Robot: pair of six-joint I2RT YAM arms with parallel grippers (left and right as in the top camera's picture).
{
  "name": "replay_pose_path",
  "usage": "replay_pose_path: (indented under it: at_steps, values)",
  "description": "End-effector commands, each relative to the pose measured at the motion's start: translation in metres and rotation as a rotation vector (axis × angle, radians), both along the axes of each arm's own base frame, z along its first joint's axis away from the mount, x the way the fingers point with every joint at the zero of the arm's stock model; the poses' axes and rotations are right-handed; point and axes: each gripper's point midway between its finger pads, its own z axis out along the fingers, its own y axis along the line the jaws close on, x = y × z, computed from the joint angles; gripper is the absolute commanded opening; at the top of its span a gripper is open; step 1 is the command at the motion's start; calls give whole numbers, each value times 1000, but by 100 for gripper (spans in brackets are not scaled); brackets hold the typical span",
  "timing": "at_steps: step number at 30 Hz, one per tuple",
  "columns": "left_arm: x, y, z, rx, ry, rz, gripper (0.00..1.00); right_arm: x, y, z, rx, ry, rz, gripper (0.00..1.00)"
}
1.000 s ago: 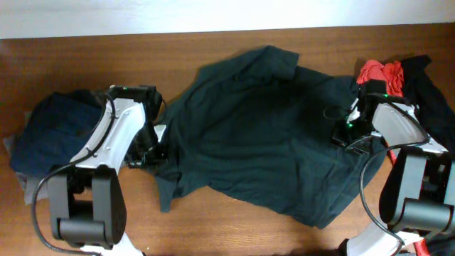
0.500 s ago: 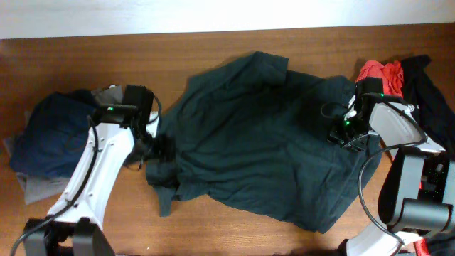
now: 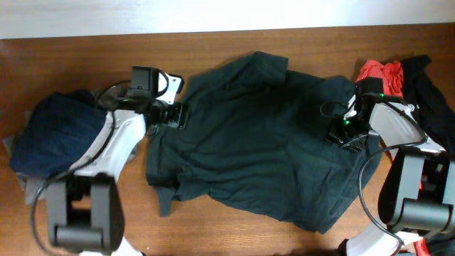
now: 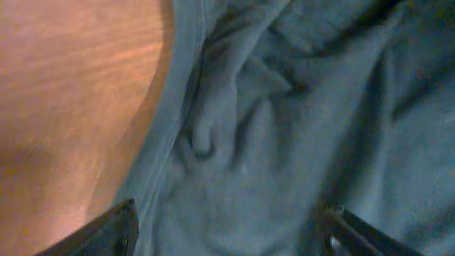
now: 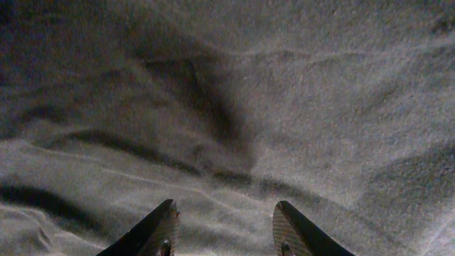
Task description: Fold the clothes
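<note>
- Across the middle of the table point(image 3: 64, 64) a dark green shirt point(image 3: 256, 142) is spread, rumpled and not yet folded; flattening and arranging it is judged to be the step in hand.
- At the left edge a pile of dark blue clothes point(image 3: 57, 135) is seen, and at the far right red and black garments point(image 3: 380, 75) are heaped.
- Over the shirt's far-left hem point(image 4: 174, 142) the left gripper point(image 4: 231, 226) is held with its jaws spread and nothing pinched.
- On the shirt's right side the right gripper point(image 5: 224, 229) is poised over wrinkled cloth, its jaws likewise apart.
- Next, a closing on the hem is probably called for, so that side can be drawn over.
</note>
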Motion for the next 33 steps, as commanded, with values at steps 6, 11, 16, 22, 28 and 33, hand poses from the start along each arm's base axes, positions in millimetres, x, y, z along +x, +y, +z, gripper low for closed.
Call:
replay_pose_path:
  at_steps: [6, 11, 16, 22, 28, 33]
  values:
    - [33, 0, -43, 92, -79, -85, 61, 2, 3, 9, 11, -16, -2, 48]
    - [46, 11, -44, 158, -125, -50, 39, 2, 5, 10, 26, -16, -1, 48]
    - [43, 16, -51, 179, -108, -69, 36, 0, 5, 9, 26, -8, -2, 49]
    - [32, 16, -79, 179, -27, -80, 38, -1, 5, 9, 27, -4, -2, 49]
    - [32, 17, -83, 179, -23, -80, 62, -1, 5, 9, 27, -4, -2, 49]
    - [30, 21, -86, 180, -9, -61, 19, -1, 5, 9, 27, -4, -1, 49]
